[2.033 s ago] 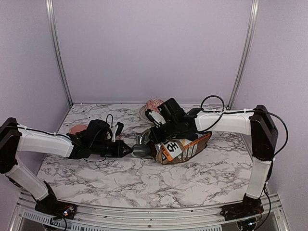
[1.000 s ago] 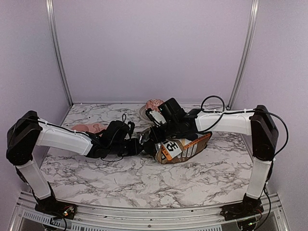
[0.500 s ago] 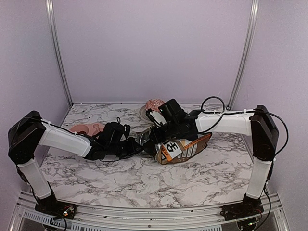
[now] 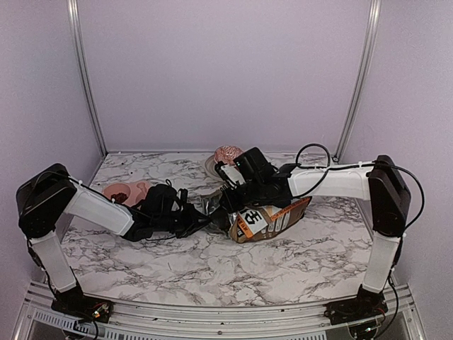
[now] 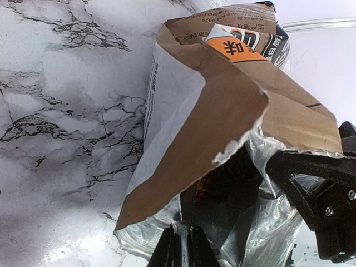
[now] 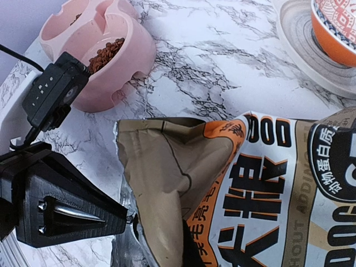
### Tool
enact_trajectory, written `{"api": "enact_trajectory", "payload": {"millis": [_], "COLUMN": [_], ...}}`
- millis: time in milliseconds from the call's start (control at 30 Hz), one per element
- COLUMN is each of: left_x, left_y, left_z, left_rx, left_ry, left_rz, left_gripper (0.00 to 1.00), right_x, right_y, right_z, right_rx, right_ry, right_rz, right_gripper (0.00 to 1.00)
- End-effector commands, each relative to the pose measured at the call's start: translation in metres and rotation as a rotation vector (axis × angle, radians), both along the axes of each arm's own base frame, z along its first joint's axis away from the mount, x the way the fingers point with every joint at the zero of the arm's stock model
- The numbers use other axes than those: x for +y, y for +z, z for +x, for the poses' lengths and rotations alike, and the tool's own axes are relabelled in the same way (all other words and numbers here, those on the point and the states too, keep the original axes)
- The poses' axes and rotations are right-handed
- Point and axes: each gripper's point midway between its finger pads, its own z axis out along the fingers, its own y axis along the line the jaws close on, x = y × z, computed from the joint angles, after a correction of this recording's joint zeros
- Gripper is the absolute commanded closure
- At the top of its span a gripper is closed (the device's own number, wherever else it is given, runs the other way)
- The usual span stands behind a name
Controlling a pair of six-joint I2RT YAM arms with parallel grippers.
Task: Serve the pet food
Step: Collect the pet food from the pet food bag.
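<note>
Two arms meet at the mouth of a printed paper bag lying on its side on the marble table. Right gripper: clenched on the bag's torn upper edge and holding it raised so that the mouth gapes toward the other arm; this hold appears to serve only to give access. Left gripper: fingers drawn almost together on a thin handle that runs from them into the opening, past the crumpled foil liner. Its working end is hidden in the dark interior, so whether it is a scoop, and whether it is loaded, cannot be told. Pet food: the only kibble plainly visible sits as a loose heap in one compartment of a pink two-part bowl, with a little more in the other. That bowl stands to the robot's left of the bag, just beyond the left arm's wrist and well apart from its fingertips. It lies behind the tool, not ahead of it — so any portion drawn from the bag would have to be carried back along the arm to reach it. Orange bowl on its saucer, behind the bag, plays no part.
</note>
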Motion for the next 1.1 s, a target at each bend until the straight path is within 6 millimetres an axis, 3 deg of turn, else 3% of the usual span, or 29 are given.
{"api": "enact_trajectory", "payload": {"millis": [0, 400, 1067], "left_x": [-0.002, 0.002, -0.016], "left_y": [-0.007, -0.019, -0.023], "left_z": [0.001, -0.003, 0.004], "left_rx": [0.03, 0.05, 0.046], "left_ry": [-0.004, -0.001, -0.043], "left_rz": [-0.019, 0.002, -0.004], "left_gripper": [1.0, 1.0, 1.0], "right_x": [-0.016, -0.027, -0.023], "right_y": [-0.011, -0.033, -0.026], "right_z": [-0.013, -0.033, -0.027], "right_rx": [0.057, 0.102, 0.086], "right_ry": [-0.006, 0.012, 0.008], "right_rz": [-0.033, -0.063, -0.054], "right_gripper": [1.0, 1.0, 1.0]}}
